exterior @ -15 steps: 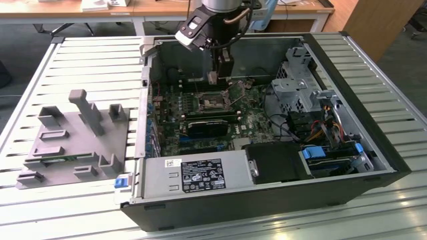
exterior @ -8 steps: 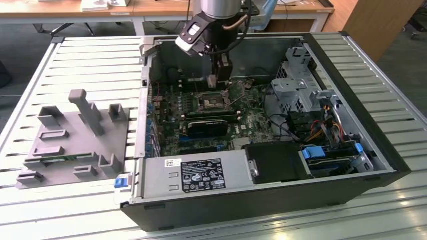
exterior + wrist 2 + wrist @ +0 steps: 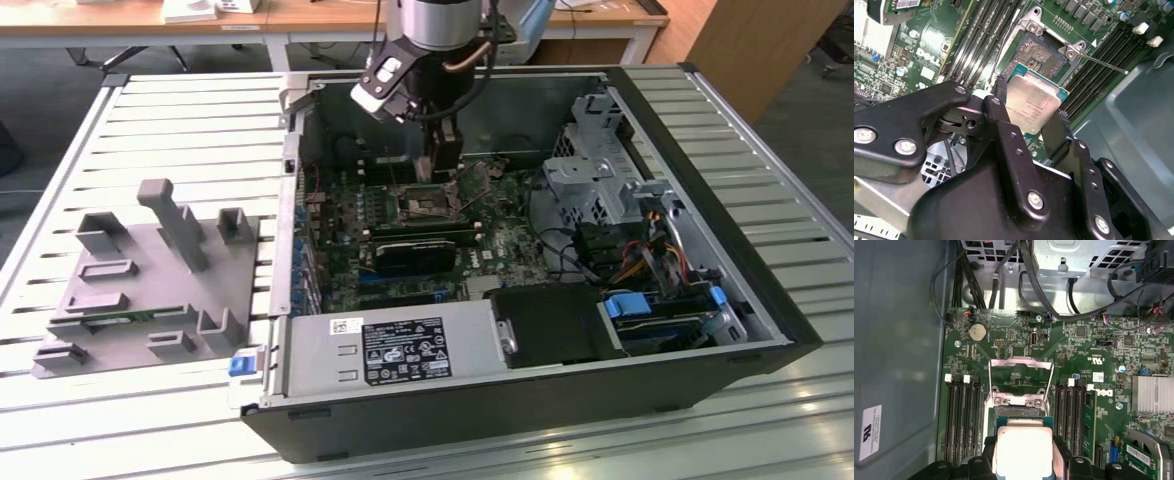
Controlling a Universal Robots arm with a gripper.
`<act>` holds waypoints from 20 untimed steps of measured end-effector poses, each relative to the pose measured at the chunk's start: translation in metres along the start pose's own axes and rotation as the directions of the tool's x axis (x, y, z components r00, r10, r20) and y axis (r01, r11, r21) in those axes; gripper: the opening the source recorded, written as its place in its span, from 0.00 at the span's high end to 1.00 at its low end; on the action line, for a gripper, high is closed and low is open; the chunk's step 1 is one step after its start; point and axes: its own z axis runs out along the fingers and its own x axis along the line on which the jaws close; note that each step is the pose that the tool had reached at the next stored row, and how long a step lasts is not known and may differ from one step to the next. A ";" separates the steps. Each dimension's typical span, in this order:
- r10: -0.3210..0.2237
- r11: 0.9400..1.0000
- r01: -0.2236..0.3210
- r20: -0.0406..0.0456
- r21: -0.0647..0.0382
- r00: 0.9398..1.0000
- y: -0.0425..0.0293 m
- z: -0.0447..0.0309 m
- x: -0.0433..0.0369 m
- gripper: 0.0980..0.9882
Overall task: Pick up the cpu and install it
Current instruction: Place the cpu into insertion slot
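Note:
The cpu [image 3: 1032, 101] is a flat square chip with a silver metal top, and my gripper [image 3: 1030, 111] is shut on its two opposite edges between black fingers [image 3: 997, 114]. It hangs tilted just above the open black motherboard socket [image 3: 1042, 54]. In the first wrist view the cpu [image 3: 1022, 447] sits in the gripper [image 3: 1023, 460] next to the socket frame [image 3: 1017, 400], whose metal load plate [image 3: 1021, 371] is swung open. In the exterior view the gripper [image 3: 442, 168] reaches down into the computer case, right over the socket [image 3: 430, 206].
The open black case [image 3: 747, 250] lies on a slatted metal table [image 3: 160, 120]. Memory slots [image 3: 961, 415] flank the socket, with one module [image 3: 1089, 420] fitted. Cables [image 3: 1054, 305], a drive cage [image 3: 587, 165] and the power supply [image 3: 387, 350] surround the board. Grey fixture blocks [image 3: 154, 270] stand at the exterior view's left.

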 end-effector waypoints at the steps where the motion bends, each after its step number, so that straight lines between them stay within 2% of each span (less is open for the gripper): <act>1: 0.000 1.000 0.000 0.000 -0.002 1.000 -0.0004 0.0017 0.0001 0.52; 6: 0.000 1.000 0.000 0.000 -0.004 1.000 -0.0008 0.0075 0.0001 0.52; 11: 0.000 1.000 0.000 0.000 -0.004 1.000 -0.0050 0.0141 0.0002 0.52; 20: 0.001 1.000 -0.001 0.000 -0.004 1.000 -0.0060 0.0251 0.0003 0.52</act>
